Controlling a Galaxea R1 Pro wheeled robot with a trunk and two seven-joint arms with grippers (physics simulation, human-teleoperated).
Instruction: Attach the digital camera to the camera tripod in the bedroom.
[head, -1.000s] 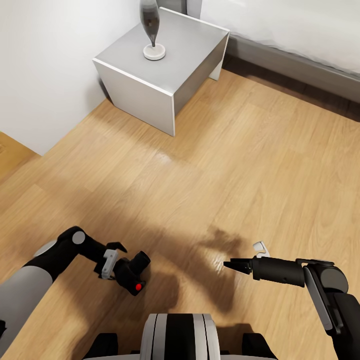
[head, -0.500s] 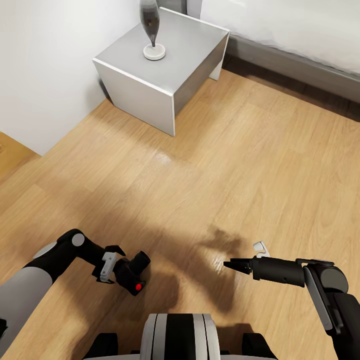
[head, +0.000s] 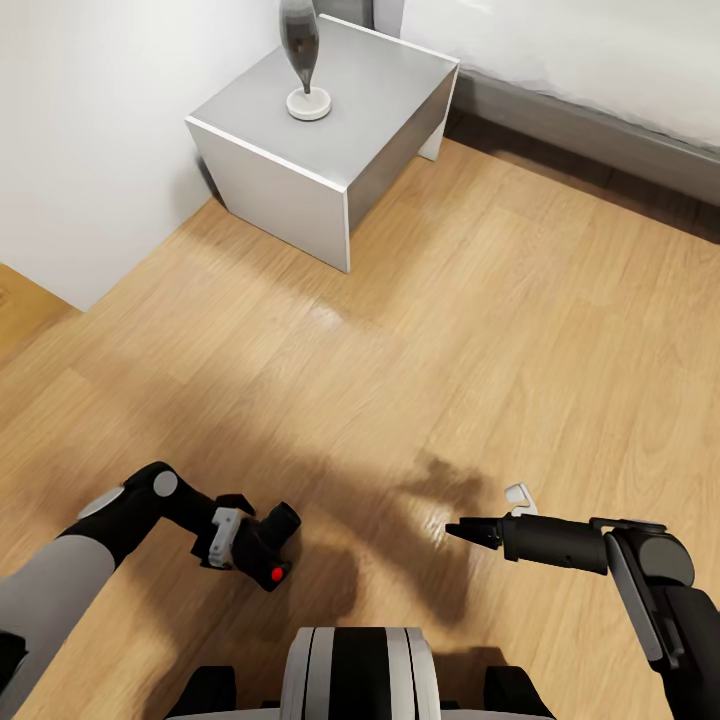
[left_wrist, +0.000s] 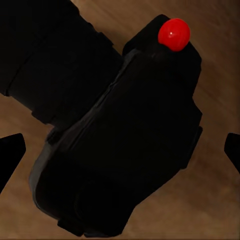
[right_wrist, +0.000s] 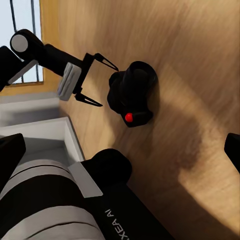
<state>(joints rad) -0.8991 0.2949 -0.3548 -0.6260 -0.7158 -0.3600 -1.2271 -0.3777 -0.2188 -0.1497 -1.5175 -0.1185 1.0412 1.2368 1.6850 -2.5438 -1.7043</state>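
The digital camera (head: 266, 546) lies on the wood floor just ahead of my base, a chunky black body with a red dot button (head: 277, 574). My left gripper (head: 243, 523) is open right beside it, fingers pointing at it; the right wrist view shows the left gripper (right_wrist: 110, 87) a small gap away from the camera (right_wrist: 132, 92). In the left wrist view the camera (left_wrist: 120, 145) looms close between the spread fingertips (left_wrist: 9, 155). My right gripper (head: 462, 528) hovers open over bare floor to the right, holding nothing. The camera tripod is out of view.
A white cube nightstand (head: 380, 130) with a dark vase (head: 300, 45) stands against the pale wall (head: 80, 150) at the back left. The grey bed with white mattress (head: 600, 60) runs along the back right. Open plank floor (head: 450, 330) lies between them and me.
My left arm has sunk a little and its gripper has edged closer to the camera. The camera and my right arm have stayed put.
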